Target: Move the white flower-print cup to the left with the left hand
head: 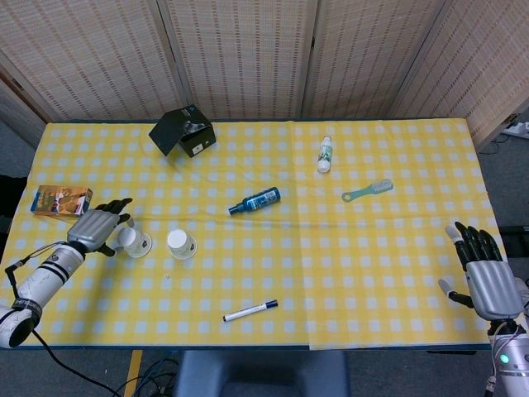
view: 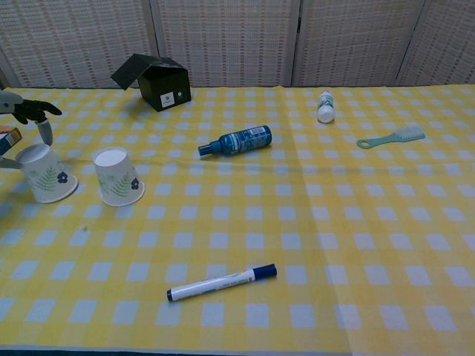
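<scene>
While my left hand (head: 97,227) sits at the left side of the table (head: 388,273) in the head view, its fingers are opening over the flower-print cup (head: 132,241), which stands upside down, wide rim on the cloth or very nearly so. A second cup (head: 181,243) of the same kind stands just to its right, apart from it, and an orange box (head: 59,200) lies beyond my hand toward the table's far-left edge. My right hand (head: 486,273) rests at the right edge, fingers spread, holding nothing.

From the chest view, the cup by my left hand shows its fern and blue-flower print, with my dark fingers (view: 33,108) above its base and a thumb tip at its left side. Only part of the hand (view: 22,111) shows here, at the frame's edge. The rim looks close to flat on the table, slightly tilted perhaps; I cannot tell for sure.

I judge the carry is about done and the release is the step in hand. To do it well I should settle the rim fully flat before loosening further, then open my fingers evenly and lift away upward and leftward, since a paper cup this light would tip or skid from any sideways brush. I should also keep clear of the orange box behind my hand.
</scene>
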`<action>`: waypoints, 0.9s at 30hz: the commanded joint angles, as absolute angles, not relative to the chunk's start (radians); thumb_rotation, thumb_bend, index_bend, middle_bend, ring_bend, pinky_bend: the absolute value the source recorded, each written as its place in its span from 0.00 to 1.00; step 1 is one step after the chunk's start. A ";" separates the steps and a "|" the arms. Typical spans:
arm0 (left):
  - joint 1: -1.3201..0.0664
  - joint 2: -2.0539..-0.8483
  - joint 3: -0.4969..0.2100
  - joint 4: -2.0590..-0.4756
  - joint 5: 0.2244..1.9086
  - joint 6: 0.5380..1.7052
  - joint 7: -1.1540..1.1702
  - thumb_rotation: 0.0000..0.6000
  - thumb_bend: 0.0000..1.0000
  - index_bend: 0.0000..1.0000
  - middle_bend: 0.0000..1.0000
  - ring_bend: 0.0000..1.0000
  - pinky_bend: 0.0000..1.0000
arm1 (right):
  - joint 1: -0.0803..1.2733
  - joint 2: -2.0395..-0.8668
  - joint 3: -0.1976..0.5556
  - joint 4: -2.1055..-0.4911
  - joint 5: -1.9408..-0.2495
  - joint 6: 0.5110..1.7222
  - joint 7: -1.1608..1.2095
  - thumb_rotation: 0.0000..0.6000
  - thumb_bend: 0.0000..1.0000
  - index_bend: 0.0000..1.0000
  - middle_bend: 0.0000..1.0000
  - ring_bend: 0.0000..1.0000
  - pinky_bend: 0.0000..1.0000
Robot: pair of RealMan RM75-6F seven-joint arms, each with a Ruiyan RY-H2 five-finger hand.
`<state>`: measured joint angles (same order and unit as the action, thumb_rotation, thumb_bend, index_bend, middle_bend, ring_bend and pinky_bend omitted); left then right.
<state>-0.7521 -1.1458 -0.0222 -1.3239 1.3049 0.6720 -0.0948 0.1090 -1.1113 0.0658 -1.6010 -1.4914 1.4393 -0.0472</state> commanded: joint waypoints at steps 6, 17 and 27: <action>-0.753 -1.122 -0.030 -1.368 1.305 0.674 -0.083 1.00 0.30 0.22 0.00 0.00 0.18 | 0.107 -1.108 0.060 -1.598 -1.506 1.445 -0.037 1.00 0.23 0.00 0.00 0.00 0.00; -0.681 -0.835 -0.046 -1.852 1.146 0.887 0.246 1.00 0.30 0.12 0.00 0.00 0.18 | 0.087 -1.096 0.038 -1.600 -1.570 1.497 -0.005 1.00 0.23 0.00 0.00 0.00 0.00; -0.388 -0.865 0.011 -2.049 1.312 1.405 0.338 1.00 0.30 0.06 0.00 0.00 0.18 | 0.077 -1.080 0.019 -1.585 -1.602 1.513 0.055 1.00 0.23 0.00 0.00 0.00 0.00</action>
<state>-0.5298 -0.8516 -0.0215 -1.9889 1.2230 1.2135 0.3043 0.0763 -1.0819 0.0199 -1.5862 -1.6037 1.5146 0.0531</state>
